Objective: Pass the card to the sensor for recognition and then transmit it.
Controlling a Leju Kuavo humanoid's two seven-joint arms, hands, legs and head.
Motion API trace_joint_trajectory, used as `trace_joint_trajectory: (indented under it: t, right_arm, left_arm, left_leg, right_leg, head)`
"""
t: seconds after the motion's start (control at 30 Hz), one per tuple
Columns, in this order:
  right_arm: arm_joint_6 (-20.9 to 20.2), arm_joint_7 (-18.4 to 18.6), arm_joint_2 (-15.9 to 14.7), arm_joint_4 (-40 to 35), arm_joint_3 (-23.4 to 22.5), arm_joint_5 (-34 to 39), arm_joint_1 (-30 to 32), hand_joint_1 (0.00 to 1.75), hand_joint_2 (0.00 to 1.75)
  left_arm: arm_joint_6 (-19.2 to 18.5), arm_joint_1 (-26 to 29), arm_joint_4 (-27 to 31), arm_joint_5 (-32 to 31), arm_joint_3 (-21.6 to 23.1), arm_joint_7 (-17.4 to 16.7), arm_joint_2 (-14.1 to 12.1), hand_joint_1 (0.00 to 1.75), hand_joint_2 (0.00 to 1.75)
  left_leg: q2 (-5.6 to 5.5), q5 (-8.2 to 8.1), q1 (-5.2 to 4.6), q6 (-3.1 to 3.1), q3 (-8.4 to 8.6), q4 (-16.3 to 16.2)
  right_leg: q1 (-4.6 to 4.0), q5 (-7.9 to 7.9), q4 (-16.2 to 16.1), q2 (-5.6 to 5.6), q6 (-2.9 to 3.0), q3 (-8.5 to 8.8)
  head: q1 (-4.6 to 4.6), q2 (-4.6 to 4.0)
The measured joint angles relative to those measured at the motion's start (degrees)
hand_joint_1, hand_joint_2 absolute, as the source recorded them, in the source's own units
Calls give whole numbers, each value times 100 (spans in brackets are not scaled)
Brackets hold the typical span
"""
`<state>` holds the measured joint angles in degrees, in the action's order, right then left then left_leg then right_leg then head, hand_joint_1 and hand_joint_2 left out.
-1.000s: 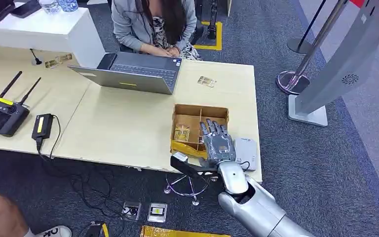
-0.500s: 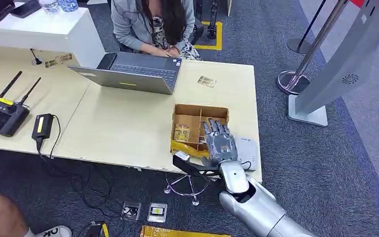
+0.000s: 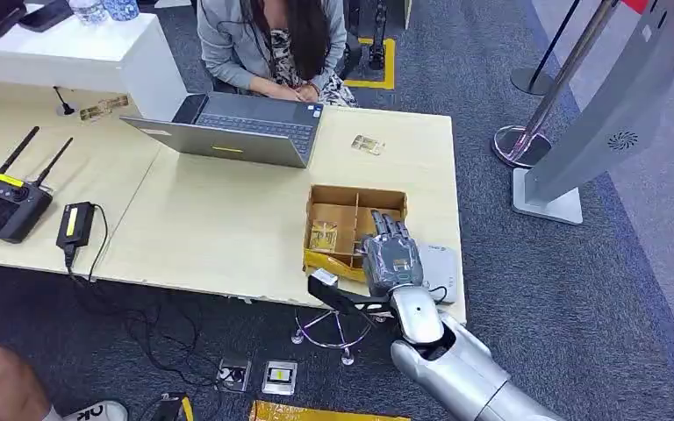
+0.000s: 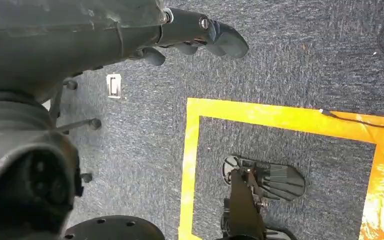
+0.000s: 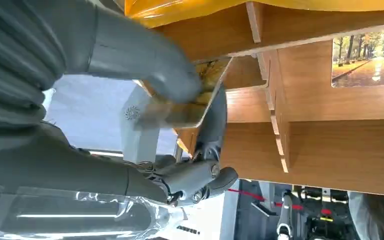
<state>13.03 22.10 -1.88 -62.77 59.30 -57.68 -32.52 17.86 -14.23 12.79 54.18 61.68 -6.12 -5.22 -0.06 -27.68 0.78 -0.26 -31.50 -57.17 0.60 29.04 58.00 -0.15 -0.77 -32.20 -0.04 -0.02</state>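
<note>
Cardboard box (image 3: 351, 203): right hand (image 3: 392, 260) is still at its right edge, beside the white sensor (image 3: 439, 266).
Card (image 5: 180, 107): pinched, not yet lifted clear.
Left hand (image 4: 200, 35): hanging, fingers curled, empty.
Meaning: scan comes next.

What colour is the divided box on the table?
Brown cardboard box, seen best in the head view.

Right hand (image 3: 392, 260) slightly lower, card (image 5: 182, 102) pinched.
</note>
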Motion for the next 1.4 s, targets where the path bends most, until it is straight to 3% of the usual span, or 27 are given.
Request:
trace_joint_trajectory:
  t: [0.7,1.03,1.4]
  right_arm:
    - [72,-112,-28,0,-39,-42,30,175,175]
    - [758,-138,-30,-186,-282,-179,-114,175,175]
    - [553,-166,-125,-566,-691,-258,-588,175,175]
  left_arm:
    - [-31,-32,0,-35,0,-33,9,0,0]
    - [-44,-69,0,-123,4,-33,20,0,0]
    - [-118,-137,0,-249,17,-52,48,0,0]
  left_leg:
    - [1,0,0,0,2,0]
    - [1,1,0,0,2,-1]
    - [1,1,0,0,4,-1]
  right_leg:
    - [0,0,0,2,0,1]
    - [0,-1,0,1,0,1]
    - [0,-1,1,6,0,2]
  head:
    - [0,0]
    - [0,0]
    - [2,0]
